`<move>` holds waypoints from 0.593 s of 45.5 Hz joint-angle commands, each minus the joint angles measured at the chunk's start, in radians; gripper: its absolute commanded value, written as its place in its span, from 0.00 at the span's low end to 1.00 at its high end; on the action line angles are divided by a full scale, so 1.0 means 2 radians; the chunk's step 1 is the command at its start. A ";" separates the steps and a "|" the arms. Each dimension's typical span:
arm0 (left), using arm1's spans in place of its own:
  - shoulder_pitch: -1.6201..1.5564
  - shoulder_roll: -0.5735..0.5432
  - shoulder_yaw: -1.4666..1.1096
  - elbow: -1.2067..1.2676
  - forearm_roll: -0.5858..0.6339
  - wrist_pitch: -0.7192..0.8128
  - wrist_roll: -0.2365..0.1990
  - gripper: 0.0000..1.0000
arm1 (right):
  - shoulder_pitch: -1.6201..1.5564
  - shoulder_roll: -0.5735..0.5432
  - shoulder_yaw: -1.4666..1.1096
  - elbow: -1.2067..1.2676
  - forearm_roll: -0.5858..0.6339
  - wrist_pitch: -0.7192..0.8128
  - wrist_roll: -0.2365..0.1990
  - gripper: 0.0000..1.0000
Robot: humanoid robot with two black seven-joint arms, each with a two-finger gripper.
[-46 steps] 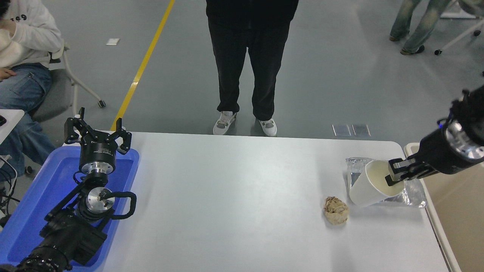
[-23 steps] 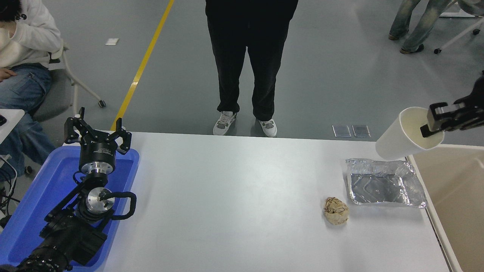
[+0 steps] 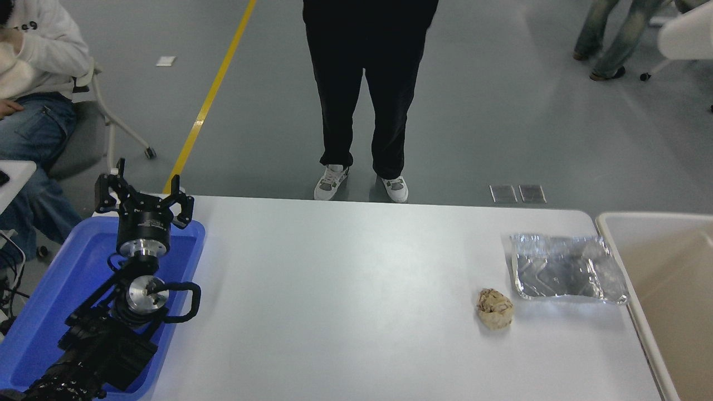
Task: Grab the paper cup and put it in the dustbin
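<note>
Head view: the paper cup (image 3: pixel 686 38) showed only as a blurred white shape at the upper right edge — high above the dustbin (image 3: pixel 615 229), its holder unseen. Foil tray (image 3: pixel 565 267) and brown paper ball (image 3: pixel 494 308) lay on the table (image 3: pixel 345 289); the left gripper (image 3: pixel 143 199), fingers spread, hung over the blue tray (image 3: pixel 55 278).

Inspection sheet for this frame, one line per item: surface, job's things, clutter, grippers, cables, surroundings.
Surface: white table, no spills seen.
Job's things: dustbin at the table's right end; paper cup possibly the blurred white shape at the top right edge, not certain.
Clutter: brown paper ball, foil tray, blue tray.
Grippers: left gripper open, parked over the blue tray; right not in view.
Cables: black cable loop on the left arm.
Surroundings: standing person at the far side; seated person at left.
</note>
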 commanded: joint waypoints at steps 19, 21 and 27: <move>0.000 0.000 0.000 0.000 0.000 0.000 0.000 0.99 | -0.568 0.146 0.473 -0.436 0.129 -0.059 -0.040 0.00; 0.000 0.000 0.000 0.000 0.000 0.000 0.000 0.99 | -0.582 0.169 0.492 -0.466 0.129 -0.052 -0.048 0.00; 0.000 0.000 0.000 0.000 0.000 0.000 0.000 0.99 | -0.620 0.197 0.521 -0.483 0.133 -0.059 -0.058 0.00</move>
